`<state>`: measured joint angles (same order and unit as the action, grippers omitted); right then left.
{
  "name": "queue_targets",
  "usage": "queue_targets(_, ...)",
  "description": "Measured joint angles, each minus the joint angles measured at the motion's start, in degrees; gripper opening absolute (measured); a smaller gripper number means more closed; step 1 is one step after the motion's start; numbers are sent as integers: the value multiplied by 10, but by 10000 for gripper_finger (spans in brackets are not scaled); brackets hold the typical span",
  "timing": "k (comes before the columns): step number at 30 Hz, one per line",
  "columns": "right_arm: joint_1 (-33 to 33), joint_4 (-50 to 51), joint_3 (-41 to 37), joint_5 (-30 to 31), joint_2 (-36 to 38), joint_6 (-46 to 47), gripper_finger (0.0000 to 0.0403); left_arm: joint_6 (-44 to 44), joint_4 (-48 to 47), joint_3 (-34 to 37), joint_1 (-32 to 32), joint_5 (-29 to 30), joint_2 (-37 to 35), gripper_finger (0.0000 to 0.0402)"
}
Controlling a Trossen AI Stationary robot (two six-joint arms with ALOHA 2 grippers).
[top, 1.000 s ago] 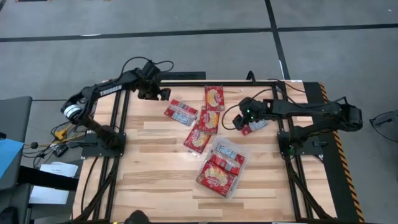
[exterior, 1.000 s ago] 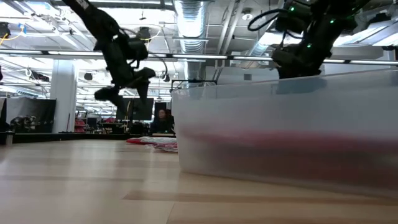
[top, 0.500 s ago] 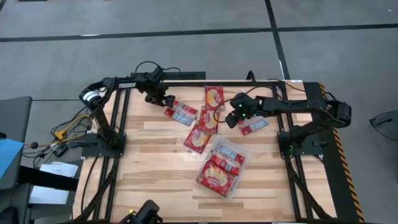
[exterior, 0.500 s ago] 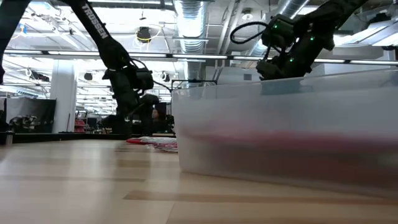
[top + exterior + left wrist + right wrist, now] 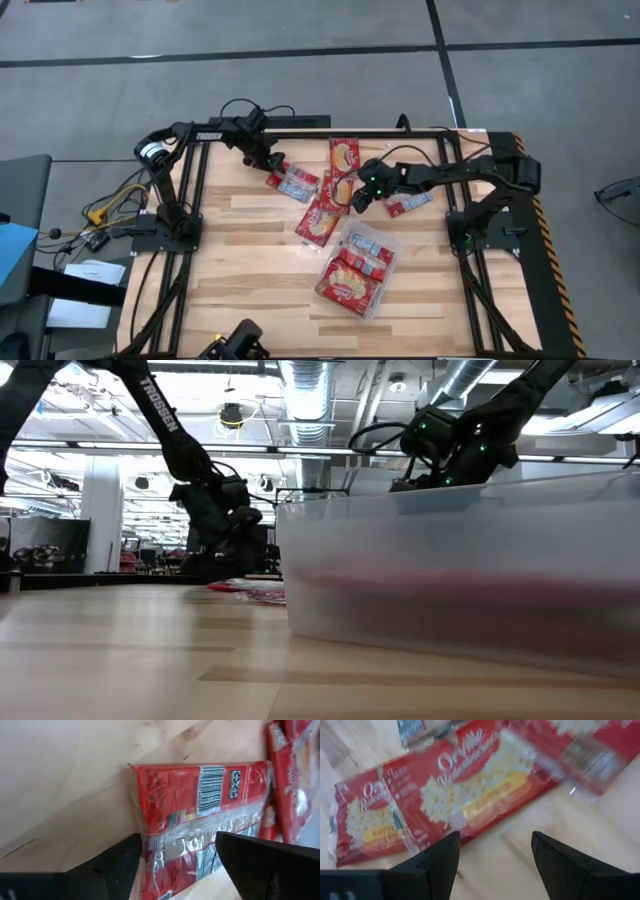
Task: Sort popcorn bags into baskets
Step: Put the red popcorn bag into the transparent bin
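Note:
Several red popcorn bags lie flat on the wooden table: one bag (image 5: 292,182) on its face with its barcode side up, one bag (image 5: 344,155) near the far edge, two bags (image 5: 337,192) (image 5: 318,222) in the middle, one bag (image 5: 408,203) to the right. Two more bags (image 5: 350,283) lie in the clear tray (image 5: 394,246). My left gripper (image 5: 270,165) is open and low at the barcode bag's (image 5: 210,795) far-left end. My right gripper (image 5: 357,197) is open beside the middle bag (image 5: 470,785), over bare wood. My left gripper stands with its open fingers (image 5: 120,862) on either side of the barcode bag's far-left end (image 5: 152,852), coming from the far left and slanting down. The bag lies flat on the table. Whether the fingers touch it, I cannot tell.
The tray's clear wall (image 5: 460,560) fills the low view's right half, with the right arm (image 5: 450,440) behind it. Black frame rails (image 5: 190,215) run along the table's left, right and far edges. Bare wood lies at the table's near left (image 5: 240,280).
My left gripper has swung from the table's far-left corner toward the right and down onto the barcode bag's end. My right gripper has moved left, from above the right-hand bag toward the middle bags, and has come lower. No bag has moved.

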<state>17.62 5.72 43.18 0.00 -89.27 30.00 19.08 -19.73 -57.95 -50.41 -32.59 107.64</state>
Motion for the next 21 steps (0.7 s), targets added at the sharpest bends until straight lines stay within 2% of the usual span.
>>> queue_targets(2, -1, -14, 0, -5, -10, 2, 270, 10, 11, 0, 1, -18, 11, 242)
queue_targets(8, -1, -19, 0, -11, -11, 2, 270, 16, 10, 0, 13, 0, 12, 189)
queue_targets(12, 6, -21, 0, -12, -8, 1, 270, 16, 10, 0, 25, 32, 12, 131)
queue_targets(18, 6, -19, 0, -11, -8, -2, 270, 9, 8, 0, 44, 80, 11, 20)
queue_targets(21, 6, -19, 0, -12, -8, -5, 270, 16, 13, 0, 47, 84, 12, 8)
